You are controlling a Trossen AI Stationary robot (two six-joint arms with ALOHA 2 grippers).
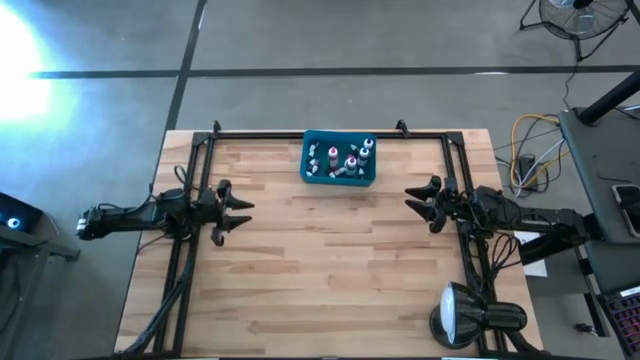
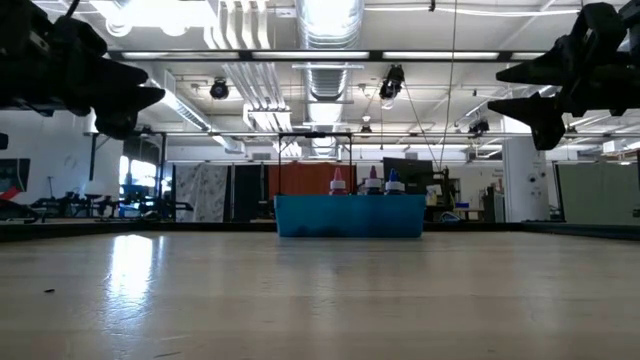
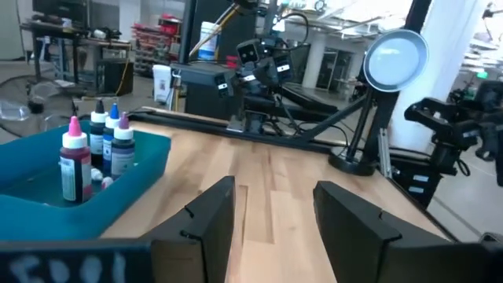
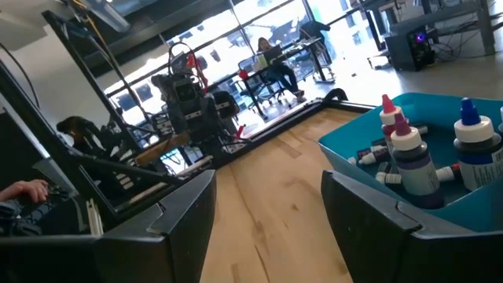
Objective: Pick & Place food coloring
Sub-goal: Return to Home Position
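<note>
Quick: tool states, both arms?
Left tool: open, empty, at the left side of the table.
Right tool: open, empty, at the right side.

The high view looks straight down from well above the wooden table (image 1: 330,270), taking in both arms and the teal bin (image 1: 340,182) by the far edge. The low view sits at tabletop height, facing level across the boards toward that bin and the room behind. Each wrist view looks forward, low over the wood, past its own fingers: the left gripper (image 3: 275,187) and the right gripper (image 4: 269,178) face the bin from opposite sides. All four views share the bin and its food coloring bottles (image 4: 413,161).
</note>
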